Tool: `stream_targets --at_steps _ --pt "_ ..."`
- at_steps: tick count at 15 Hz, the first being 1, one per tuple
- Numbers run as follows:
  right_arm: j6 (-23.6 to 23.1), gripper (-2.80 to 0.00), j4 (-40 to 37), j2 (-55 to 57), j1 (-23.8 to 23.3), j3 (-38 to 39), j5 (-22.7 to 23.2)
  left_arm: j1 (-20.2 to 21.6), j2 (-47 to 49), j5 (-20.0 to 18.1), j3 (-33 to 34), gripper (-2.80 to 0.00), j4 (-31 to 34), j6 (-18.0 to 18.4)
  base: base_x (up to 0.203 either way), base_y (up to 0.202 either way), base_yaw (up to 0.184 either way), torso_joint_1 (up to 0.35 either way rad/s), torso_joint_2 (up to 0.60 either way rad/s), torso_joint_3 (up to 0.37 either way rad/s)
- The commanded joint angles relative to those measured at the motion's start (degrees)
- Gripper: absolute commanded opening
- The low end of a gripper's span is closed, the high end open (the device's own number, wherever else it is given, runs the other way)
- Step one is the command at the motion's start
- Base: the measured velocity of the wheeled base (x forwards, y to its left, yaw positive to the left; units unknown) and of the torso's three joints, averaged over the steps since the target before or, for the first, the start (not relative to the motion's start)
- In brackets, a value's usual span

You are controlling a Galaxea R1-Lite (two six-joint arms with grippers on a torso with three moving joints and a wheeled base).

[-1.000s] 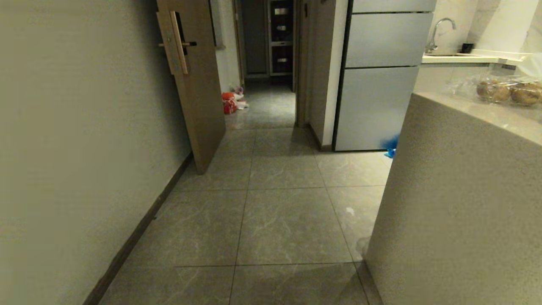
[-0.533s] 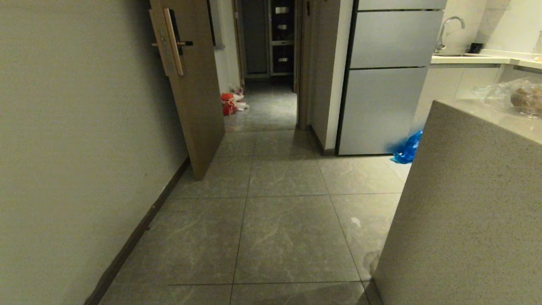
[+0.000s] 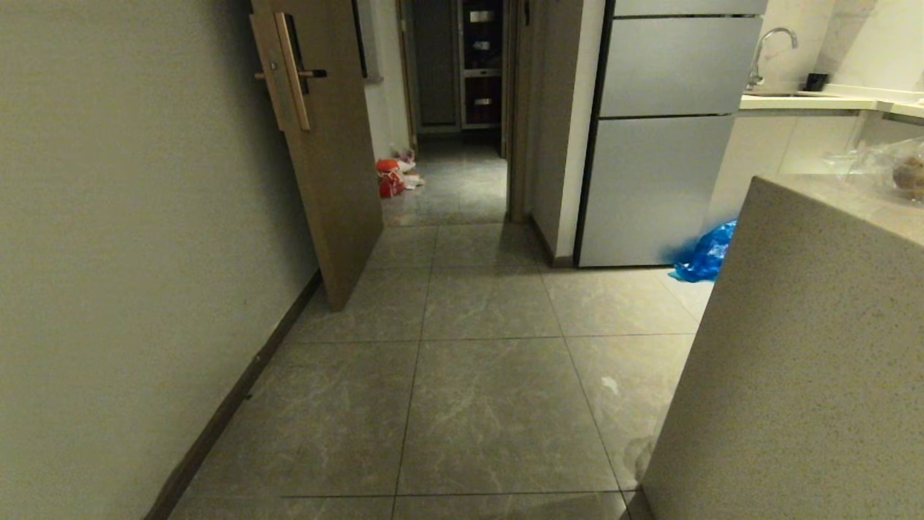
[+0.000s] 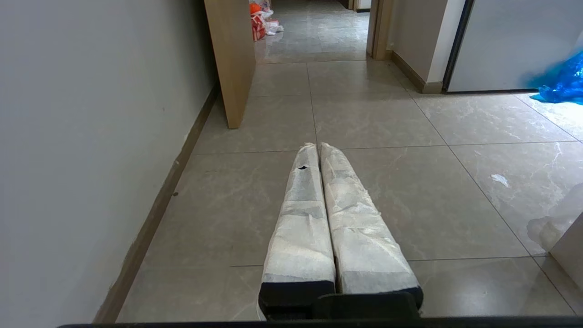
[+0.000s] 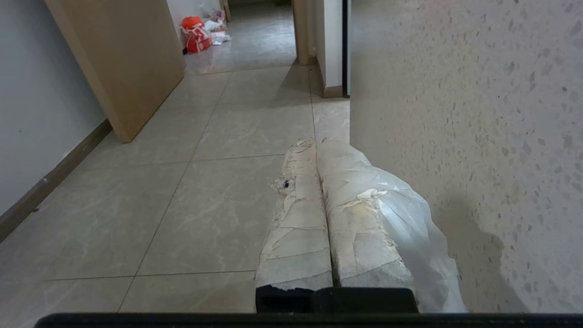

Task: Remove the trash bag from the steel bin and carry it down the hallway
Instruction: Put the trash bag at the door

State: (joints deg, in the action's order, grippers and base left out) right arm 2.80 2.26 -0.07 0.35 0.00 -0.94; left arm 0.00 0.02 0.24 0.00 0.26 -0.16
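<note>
Hallway (image 3: 462,404) seen ahead, grey tiles, wall at left, counter (image 3: 794,347) at right. R gripper (image 5: 316,142) fingers pressed fully together, trash bag (image 5: 410,223) pinched between them, draped over right side of fingers, close to counter wall. L gripper (image 4: 318,145) fingers closed tight, nothing held, low over floor. Door (image 3: 325,144) ajar far left. Blue bag (image 3: 707,253) on floor by fridge (image 3: 657,144), far right. Steel bin not seen.

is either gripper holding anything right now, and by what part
The right gripper is shut on the trash bag, pinching a thin fold of its film between the fingers; the rest drapes over one finger. The left gripper is shut and holds nothing.
</note>
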Motion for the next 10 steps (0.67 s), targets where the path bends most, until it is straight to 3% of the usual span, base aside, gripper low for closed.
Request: stream_targets --at_steps 1,6,10 --pt "0.0 -2.8 0.0 0.0 0.0 0.0 0.0 0.0 0.0 0.0 0.0 -2.8 0.0 0.0 0.0 0.0 0.0 0.0 0.0 0.0" --pt "0.0 -2.8 0.0 0.0 0.0 0.0 0.0 0.0 0.0 0.1 0.1 -2.8 0.0 -0.1 -0.002 0.008 -0.005 0.001 0.0 0.0" --pt "0.0 -2.8 0.0 0.0 0.0 0.0 0.0 0.0 0.0 0.0 0.0 -2.8 0.0 0.1 -0.001 0.149 -0.006 0.003 0.0 0.002"
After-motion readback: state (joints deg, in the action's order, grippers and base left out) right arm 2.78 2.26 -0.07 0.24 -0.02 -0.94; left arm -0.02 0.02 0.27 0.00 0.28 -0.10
